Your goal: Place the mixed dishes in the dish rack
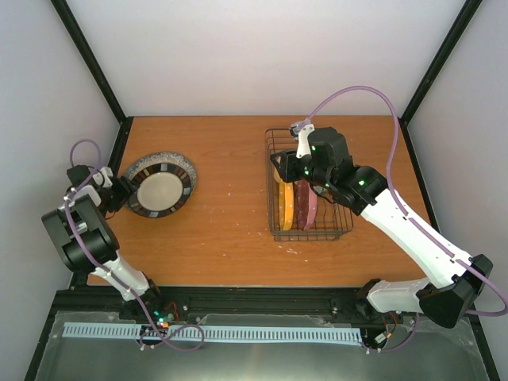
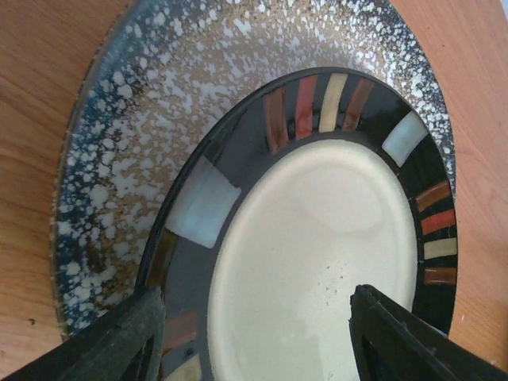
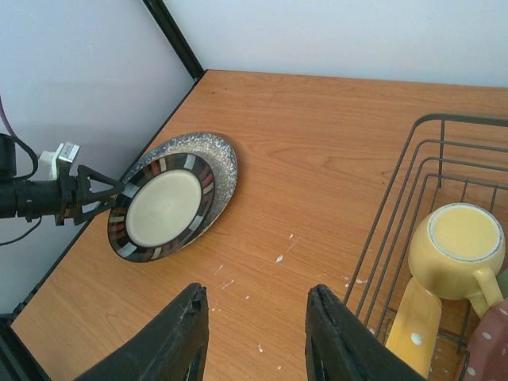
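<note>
A grey speckled plate (image 1: 184,164) (image 2: 151,119) (image 3: 225,155) lies flat at the table's left. A smaller black-rimmed plate with coloured stripes and a cream centre (image 1: 161,189) (image 2: 317,238) (image 3: 163,208) is stacked on it. My left gripper (image 1: 123,193) (image 2: 258,337) (image 3: 99,193) is at that stack's left rim, its fingers (image 2: 131,341) spread open over the smaller plate's near edge. The dish rack (image 1: 274,143) (image 3: 397,230) holds an upside-down yellow mug (image 3: 459,248), an orange-yellow plate (image 1: 286,205) (image 3: 417,325) and a maroon-pink plate (image 1: 308,203) (image 3: 492,341), both plates on edge. My right gripper (image 1: 279,169) (image 3: 258,317) hovers open and empty by the rack's left side.
Black frame posts (image 1: 87,59) and white walls close in the wooden table (image 1: 230,175) on three sides. The plate stack sits close to the left edge rail (image 3: 171,32). Small white flecks (image 3: 279,258) dot the wood between stack and rack.
</note>
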`<state>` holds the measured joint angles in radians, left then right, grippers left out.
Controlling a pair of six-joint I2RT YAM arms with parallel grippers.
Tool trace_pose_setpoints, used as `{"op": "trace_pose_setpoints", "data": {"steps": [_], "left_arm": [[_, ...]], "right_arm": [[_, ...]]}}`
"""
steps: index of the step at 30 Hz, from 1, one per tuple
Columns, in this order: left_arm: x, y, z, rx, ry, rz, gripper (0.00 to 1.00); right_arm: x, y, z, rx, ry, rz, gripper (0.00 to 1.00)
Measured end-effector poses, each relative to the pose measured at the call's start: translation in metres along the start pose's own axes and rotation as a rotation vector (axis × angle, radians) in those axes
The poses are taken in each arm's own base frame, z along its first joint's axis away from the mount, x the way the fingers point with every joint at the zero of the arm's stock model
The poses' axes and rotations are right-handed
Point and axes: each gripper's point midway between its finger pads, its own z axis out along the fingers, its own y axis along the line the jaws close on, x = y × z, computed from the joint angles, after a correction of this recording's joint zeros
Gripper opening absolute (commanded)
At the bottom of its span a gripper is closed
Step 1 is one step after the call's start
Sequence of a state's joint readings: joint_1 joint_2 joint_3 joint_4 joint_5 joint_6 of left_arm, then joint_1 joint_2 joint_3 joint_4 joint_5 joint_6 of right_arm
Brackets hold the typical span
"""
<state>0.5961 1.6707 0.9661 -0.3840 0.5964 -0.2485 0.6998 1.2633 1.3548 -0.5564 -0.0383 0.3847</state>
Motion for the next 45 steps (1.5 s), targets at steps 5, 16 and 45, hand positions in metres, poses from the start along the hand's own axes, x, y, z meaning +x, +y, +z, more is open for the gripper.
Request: {"op": "trace_pose_setpoints", "data": {"steps": [5,16,45], "left_arm": [[-0.003,0.005,-0.007,-0.060,-0.032,0.019,0.64],[-0.003,0.013,-0.009,-0.108,-0.046,0.020,0.64],[0.016,0.010,0.039,0.059,0.020,0.004,0.13]], "right_arm": [[0.000,0.000,0.000,-0.001,0.000,0.000,0.34],[0.000,-0.001,0.000,0.001,-0.001,0.001,0.34],[0.002,-0.003,0.002,0.010,0.014,0.002,0.34]]}}
